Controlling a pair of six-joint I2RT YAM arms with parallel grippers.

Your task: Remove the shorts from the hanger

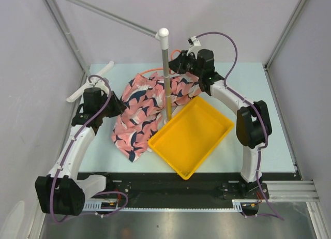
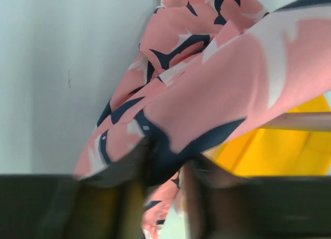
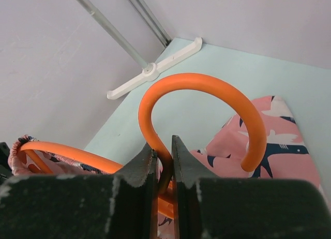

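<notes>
Right wrist view: right gripper (image 3: 164,161) clamps hanger (image 3: 207,86) below its hook; shorts (image 1: 142,112), beside tray (image 1: 191,138), not yet off; left gripper (image 2: 160,192) nearly closed astride a fold, hold uncertain.

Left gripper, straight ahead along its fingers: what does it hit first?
The shorts: a fold of them sits right at the left gripper, seemingly between its fingers. Beyond the fabric lies the yellow tray, though how far behind is unclear from the wrist view.
</notes>
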